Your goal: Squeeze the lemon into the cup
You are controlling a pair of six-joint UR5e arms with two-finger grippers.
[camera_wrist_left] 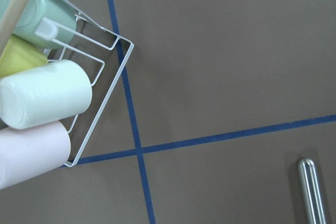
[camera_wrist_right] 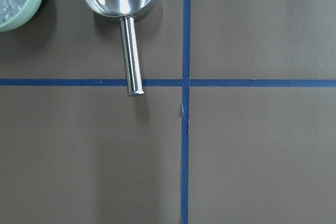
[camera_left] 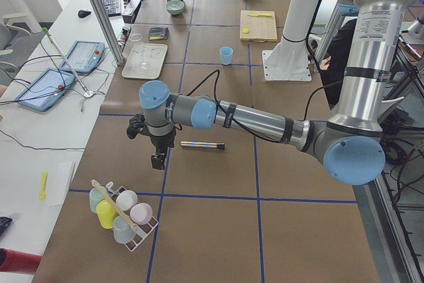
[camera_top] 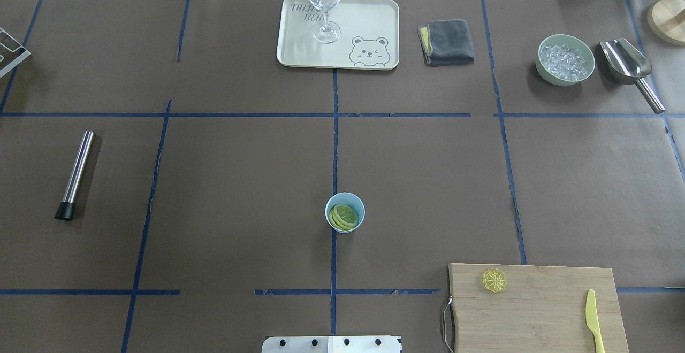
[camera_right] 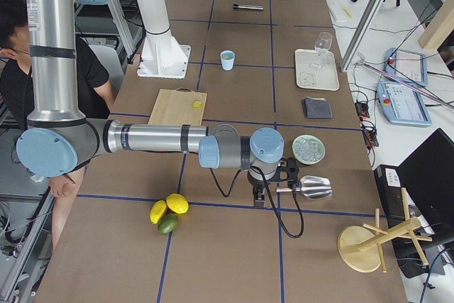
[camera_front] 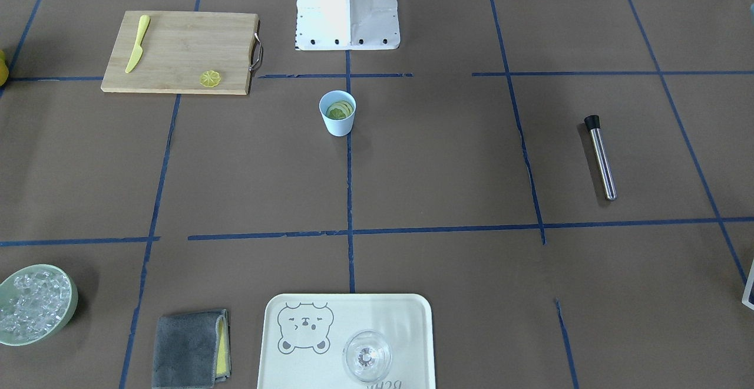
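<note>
The light-blue cup (camera_front: 339,124) (camera_top: 362,211) stands upright at the middle of the table, near the robot's base. The lemon (camera_front: 338,111) (camera_top: 345,215), pale-rimmed with its cut face up, lies inside it. My left gripper (camera_left: 158,159) hangs far from the cup, over the table's left end near a rack of cups. My right gripper (camera_right: 259,195) hangs over the table's right end, beside a metal scoop. Both show only in the side views, and they are open. Neither wrist view shows fingers.
A bamboo board (camera_top: 535,310) carries a flat yellow slice (camera_top: 494,279) and a yellow knife (camera_top: 593,318). A metal muddler (camera_top: 77,174) lies at the left. At the far edge are a tray (camera_top: 374,21) with a glass (camera_top: 324,0), a grey cloth (camera_top: 445,41), an ice bowl (camera_top: 565,59) and the scoop (camera_top: 626,64).
</note>
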